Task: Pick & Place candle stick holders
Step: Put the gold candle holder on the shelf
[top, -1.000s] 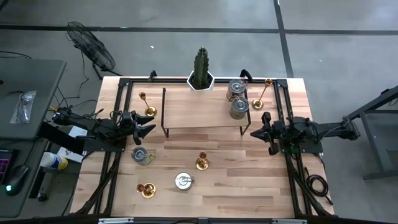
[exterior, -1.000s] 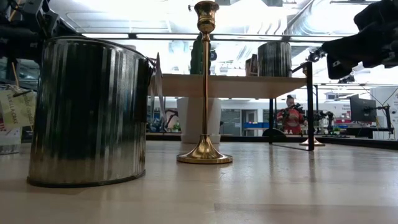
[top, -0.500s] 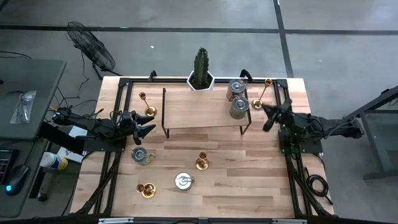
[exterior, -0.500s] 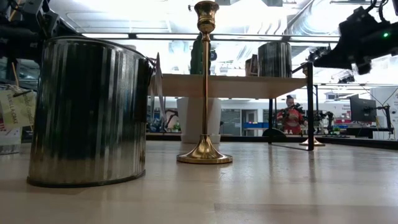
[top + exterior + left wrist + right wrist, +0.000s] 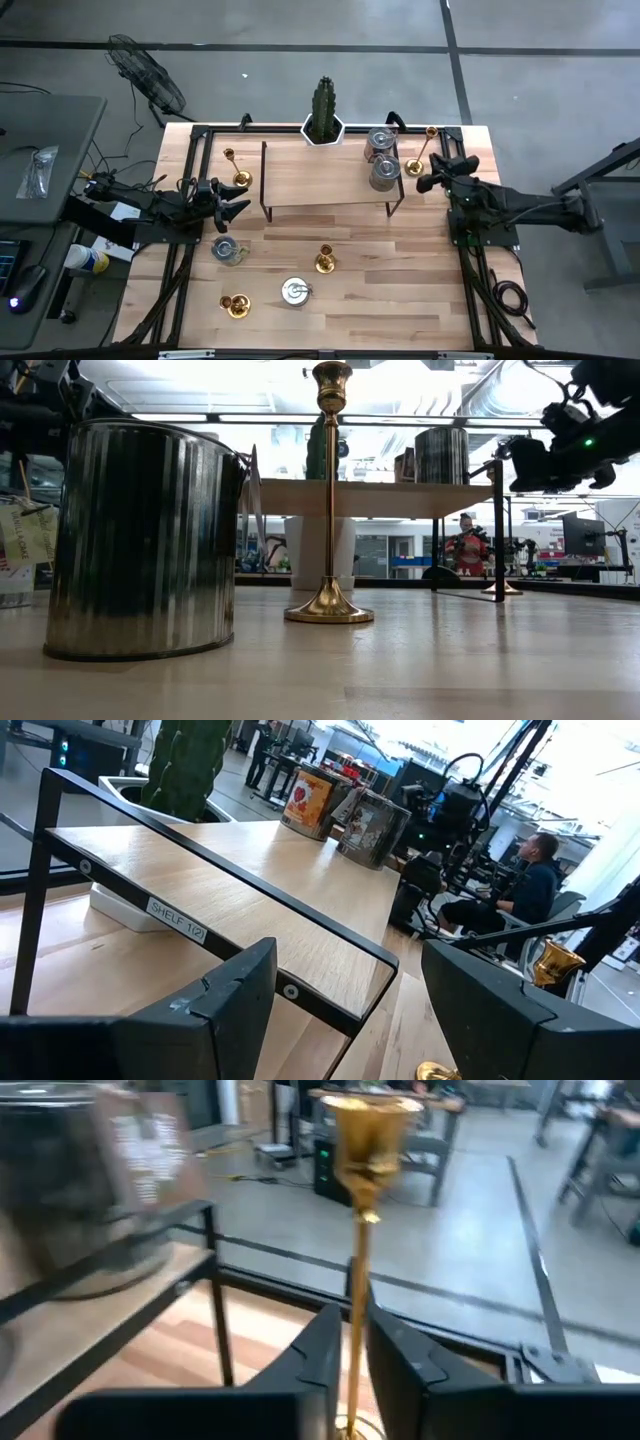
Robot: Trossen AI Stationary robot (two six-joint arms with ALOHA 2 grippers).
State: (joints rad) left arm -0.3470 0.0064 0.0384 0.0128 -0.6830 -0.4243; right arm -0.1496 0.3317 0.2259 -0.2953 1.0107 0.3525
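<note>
**Right gripper near the tall candle holder at the table's back right corner**

The right gripper (image 5: 432, 172) is at the back right corner of the wooden table (image 5: 400, 300), just beside the right end of the black-framed shelf (image 5: 325, 180). In the right wrist view its two dark fingers (image 5: 325, 1355) point at the thin stem of a tall brass candle stick holder (image 5: 362, 1230), with only a narrow gap between them; the stem is still beyond their tips. In the high view the same holder (image 5: 422, 150) stands near the two silver tins (image 5: 383, 158) on the shelf.

The left gripper (image 5: 236, 199) waits at the left end of the shelf, with its fingers (image 5: 215, 1010) spread apart and nothing between them.

A second tall holder (image 5: 234, 168) stands on the table at the back left. A third holder (image 5: 324, 260) stands in front of the shelf, near the table's middle, and a short one (image 5: 236, 304) is at the front left. Two more tins (image 5: 292, 290) are on the table's front half. A cactus in a white pot (image 5: 323, 112) stands at the back edge.
</note>
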